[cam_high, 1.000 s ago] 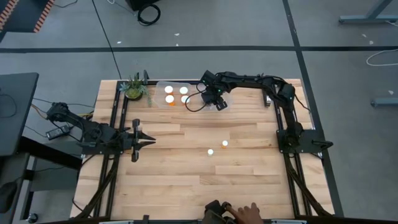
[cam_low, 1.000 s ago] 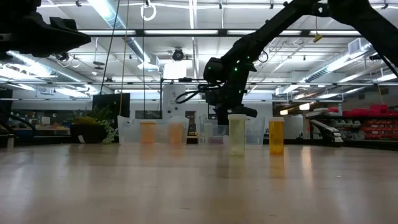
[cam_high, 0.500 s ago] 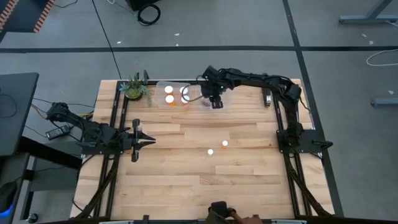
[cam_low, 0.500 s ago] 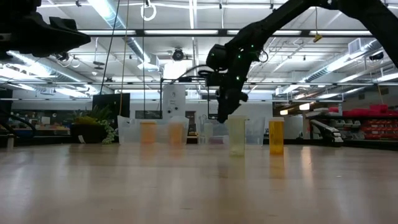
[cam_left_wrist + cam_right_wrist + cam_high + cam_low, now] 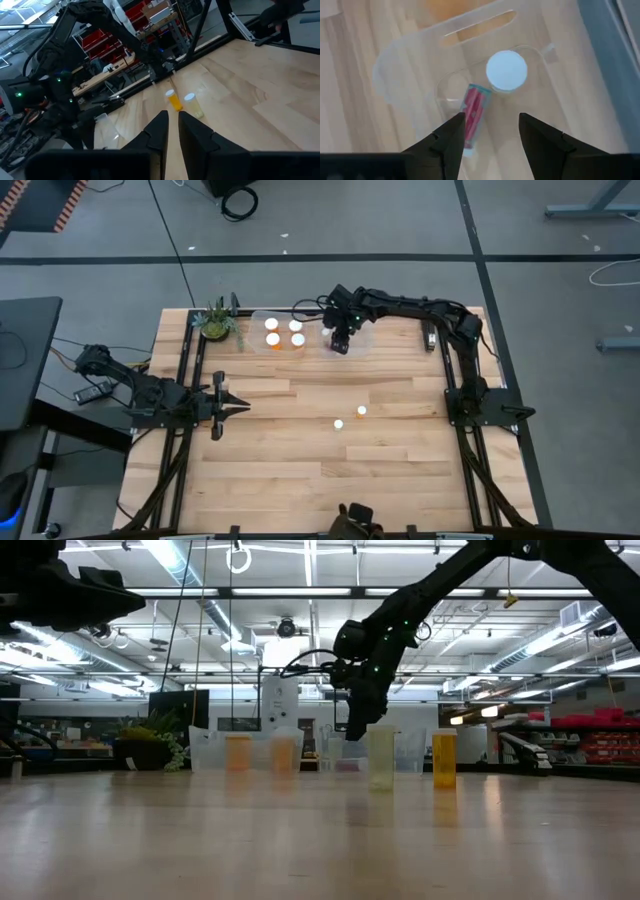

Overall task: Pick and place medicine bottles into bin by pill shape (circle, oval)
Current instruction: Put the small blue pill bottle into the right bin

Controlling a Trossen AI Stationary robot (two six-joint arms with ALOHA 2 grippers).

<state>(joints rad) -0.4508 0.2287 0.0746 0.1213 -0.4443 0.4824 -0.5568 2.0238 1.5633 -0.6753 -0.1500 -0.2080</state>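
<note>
Now the right hand [image 5: 341, 340] hangs over the right-hand clear bin [image 5: 360, 342] at the far edge of the table [image 5: 300, 480], fingers spread and holding nothing. Its wrist view looks straight down into that bin, where a white-capped bottle [image 5: 506, 71] stands upright beside a small red thing [image 5: 475, 110] lying flat on the bin floor; what the red thing is cannot be told. The left-hand bin [image 5: 258, 330] holds four bottles [image 5: 284, 333], close to the small plant [image 5: 216, 321].

Two bottles wait in the open middle of the table: an orange one [image 5: 361, 411] and a paler, whitish one [image 5: 338, 423] just beside it. The low view shows both standing upright, the pale one [image 5: 380, 755] and the orange one [image 5: 443, 758].

By the look of it, a drop into the bin is done and the next pick is due. To do it well, the right hand should rise clear of the bin wall before swinging out, so it does not knock the bottle inside. Because the two waiting bottles stand so near each other, it should approach from the outer side of whichever it takes and grip low on the body.

The left hand [image 5: 240, 409] waits at the table's left side, fingers nearly pressed together, empty.
</note>
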